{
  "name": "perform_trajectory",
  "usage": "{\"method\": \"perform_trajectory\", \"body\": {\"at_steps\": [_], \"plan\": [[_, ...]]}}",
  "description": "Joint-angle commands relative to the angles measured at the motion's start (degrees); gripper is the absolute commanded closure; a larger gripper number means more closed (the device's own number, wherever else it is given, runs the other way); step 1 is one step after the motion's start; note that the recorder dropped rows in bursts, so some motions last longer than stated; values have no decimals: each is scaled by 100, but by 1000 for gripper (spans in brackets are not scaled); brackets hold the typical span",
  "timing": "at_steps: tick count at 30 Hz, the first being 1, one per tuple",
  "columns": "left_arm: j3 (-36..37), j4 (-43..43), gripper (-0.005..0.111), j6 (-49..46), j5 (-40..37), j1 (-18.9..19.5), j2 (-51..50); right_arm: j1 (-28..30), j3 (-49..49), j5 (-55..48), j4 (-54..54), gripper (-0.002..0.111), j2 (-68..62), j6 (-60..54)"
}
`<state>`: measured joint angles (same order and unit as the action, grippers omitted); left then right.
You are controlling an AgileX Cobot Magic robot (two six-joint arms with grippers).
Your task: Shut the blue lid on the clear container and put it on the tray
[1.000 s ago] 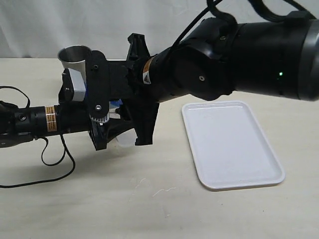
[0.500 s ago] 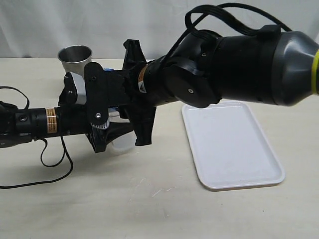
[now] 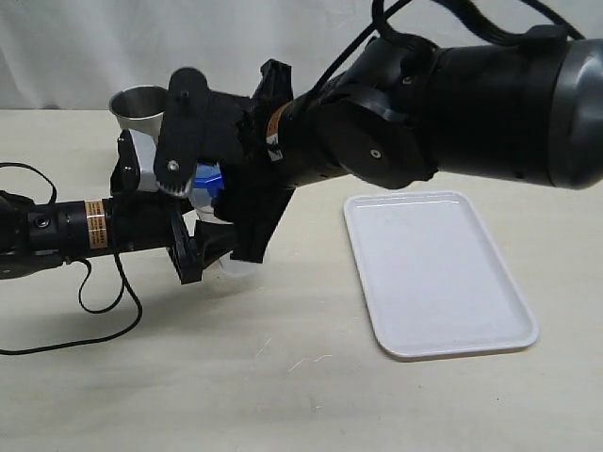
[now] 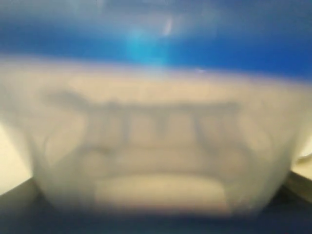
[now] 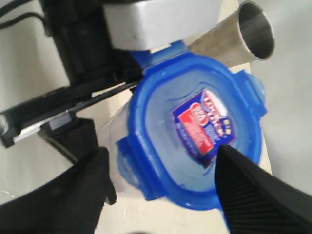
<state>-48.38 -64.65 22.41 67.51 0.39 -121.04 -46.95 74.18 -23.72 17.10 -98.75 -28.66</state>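
1. Beige tabletop (image 3: 283, 395) and a white curtain (image 3: 75, 47) form the setting.
2. Left gripper (image 3: 209, 247): extended level from the left and closed around the clear container (image 4: 156, 146), which is held left of the tray (image 3: 443, 282), well apart from it.
3. Right gripper (image 5: 163, 161): stretched across the middle, jaws spread wide over the blue lid (image 5: 161, 122); nothing is gripped.
4. Lid: seated on the container's mouth, flaps sticking outward.
5. Metal cup (image 3: 141, 102): placed just behind the grippers.
6. Exterior view: the container is largely blocked by the right arm. The lid's sticker (image 5: 202, 127) is shown only in the right wrist view, and the left wrist view is filled by the blurred container wall.
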Motion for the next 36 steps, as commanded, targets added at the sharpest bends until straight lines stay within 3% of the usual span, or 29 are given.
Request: {"method": "perform_trajectory", "body": {"at_steps": [1,7,9,13,17,23,30,36], "plan": [[-39,71,107,-151,245,-39,92,28,285,-67,-30,47,284,970],[-39,84,107,-151,245,-39,92,28,452,-107,-30,47,531,1719],[-39,84,107,-151,245,-39,92,116,617,-152,-7,48,546,2552],[-39,85,107,-179,245,-39,92,525,1068,-758,-241,61,546,4054],[-39,71,107,-267,245,-39,92,1041,1565,-1809,-1710,72,333,3129],[-39,-69,107,-291,141,-42,92,1572,2202,-2795,-4048,73,-279,1529],[-39,-69,107,-307,138,-42,92,1561,2391,-2996,-3743,73,-827,1632],[-39,-69,107,-414,170,-42,92,1561,2391,-3027,-3572,61,-1037,1793]]}}
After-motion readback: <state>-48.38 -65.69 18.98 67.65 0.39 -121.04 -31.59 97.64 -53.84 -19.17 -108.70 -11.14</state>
